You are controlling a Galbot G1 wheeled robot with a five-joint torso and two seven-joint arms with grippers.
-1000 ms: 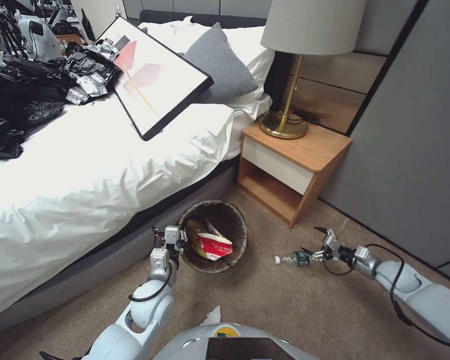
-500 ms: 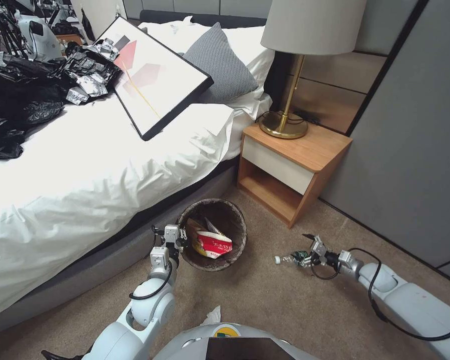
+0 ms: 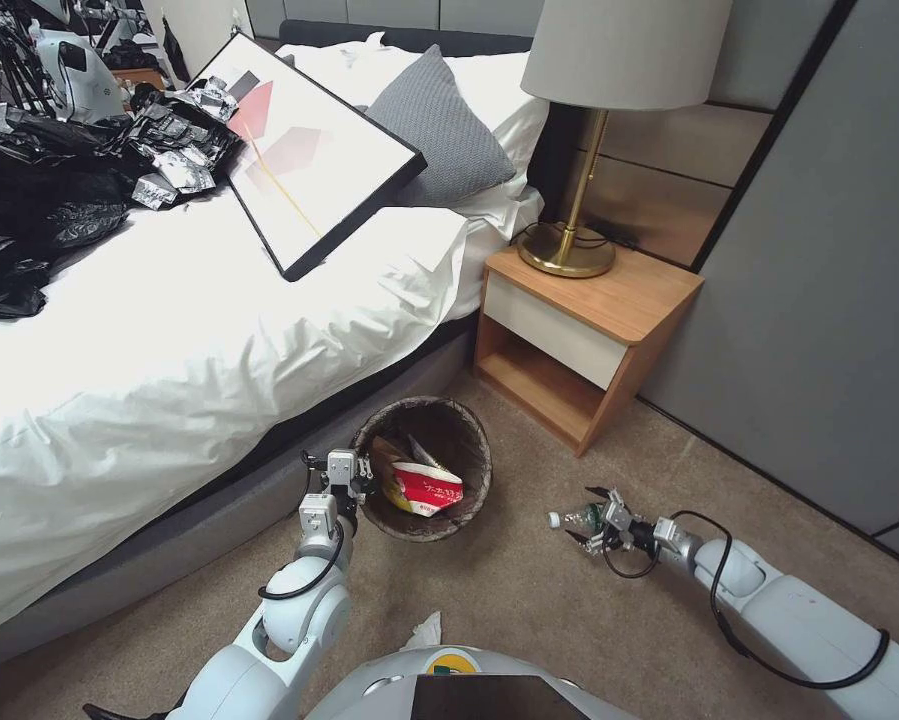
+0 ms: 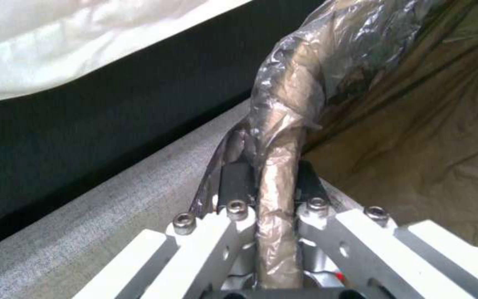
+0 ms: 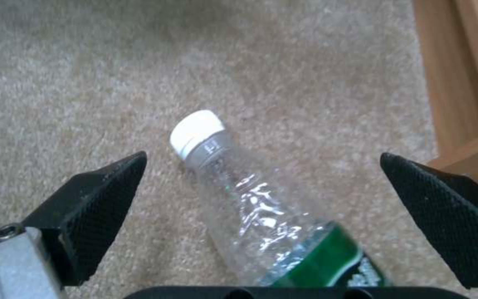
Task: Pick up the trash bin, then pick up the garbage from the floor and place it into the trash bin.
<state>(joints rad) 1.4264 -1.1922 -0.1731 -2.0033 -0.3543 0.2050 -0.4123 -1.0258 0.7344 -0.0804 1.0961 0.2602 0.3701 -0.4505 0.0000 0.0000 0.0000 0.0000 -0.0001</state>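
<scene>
The trash bin, a round bucket lined with a dark bag, is beside the bed. My left gripper is shut on its near rim. In the left wrist view my left gripper pinches the bag-covered rim. A red-white carton and brown paper lie inside the bin. A clear plastic bottle with a white cap and green label lies on the carpet. My right gripper is open and straddles it. The right wrist view has the bottle between the spread fingertips of my right gripper.
A wooden nightstand with a brass lamp stands beyond the bottle. A grey wall panel runs along the right. The bed's grey base is at the left. A crumpled tissue lies on the carpet by my base.
My right gripper has moved left and down along the carpet, from behind the bottle to around it. The left gripper keeps its hold on the bin's rim.
</scene>
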